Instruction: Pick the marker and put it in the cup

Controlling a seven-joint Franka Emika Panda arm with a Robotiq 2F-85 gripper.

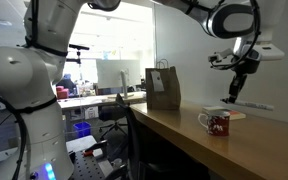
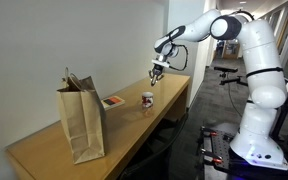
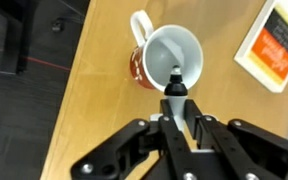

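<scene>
The cup is a small red mug with a white pattern and a white handle. It stands on the wooden table in both exterior views [image 1: 215, 122] [image 2: 147, 100]. In the wrist view the cup [image 3: 167, 57] is seen from above, its mouth open below the gripper. My gripper [image 3: 177, 108] is shut on the marker [image 3: 175, 88], whose dark tip points sideways. In an exterior view the gripper [image 1: 235, 93] hangs above and a little right of the cup, with the marker [image 1: 233, 91] nearly level in it. The gripper also shows in the other exterior view [image 2: 157, 76].
A brown paper bag [image 1: 163, 88] [image 2: 81, 120] stands on the wooden table [image 1: 244, 150], away from the cup. A flat orange and white card [image 3: 276, 44] lies beside the cup. The table edge drops to a dark floor [image 3: 24, 60] on one side.
</scene>
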